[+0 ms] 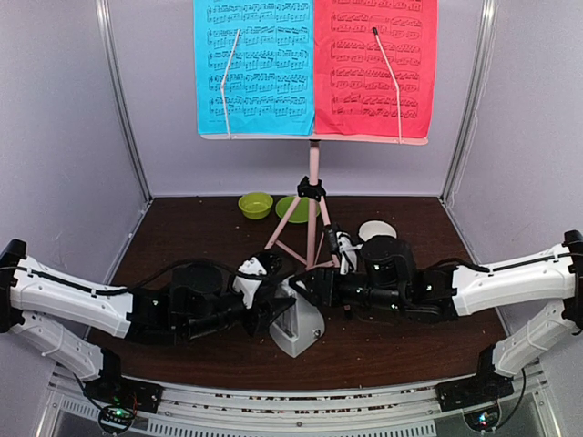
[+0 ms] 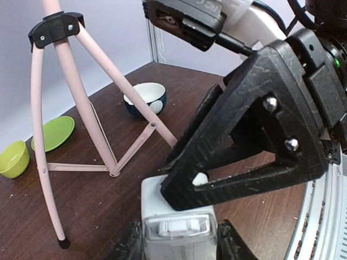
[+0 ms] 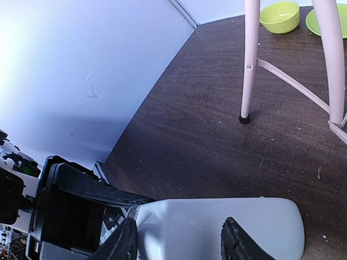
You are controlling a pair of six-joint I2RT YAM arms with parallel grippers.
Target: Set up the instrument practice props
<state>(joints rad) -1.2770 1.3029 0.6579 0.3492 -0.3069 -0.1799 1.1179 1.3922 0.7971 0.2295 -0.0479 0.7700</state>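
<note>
Left gripper (image 1: pixel 276 312), top view: at small white pyramid metronome (image 1: pixel 301 337), front-centre on dark brown table (image 1: pixel 182 228), before pale pink tripod music stand (image 1: pixel 313 173); right gripper (image 1: pixel 310 287) meets it opposite. Left wrist view: jaws clasp metronome sides. Right wrist view: fingers (image 3: pixel 122 244) straddle metronome, hold unconfirmed. Advice: pin body steady, close squarely, avoid tilt.

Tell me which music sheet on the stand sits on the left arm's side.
The blue sheet; the red sheet beside it is on the right arm's side.
</note>
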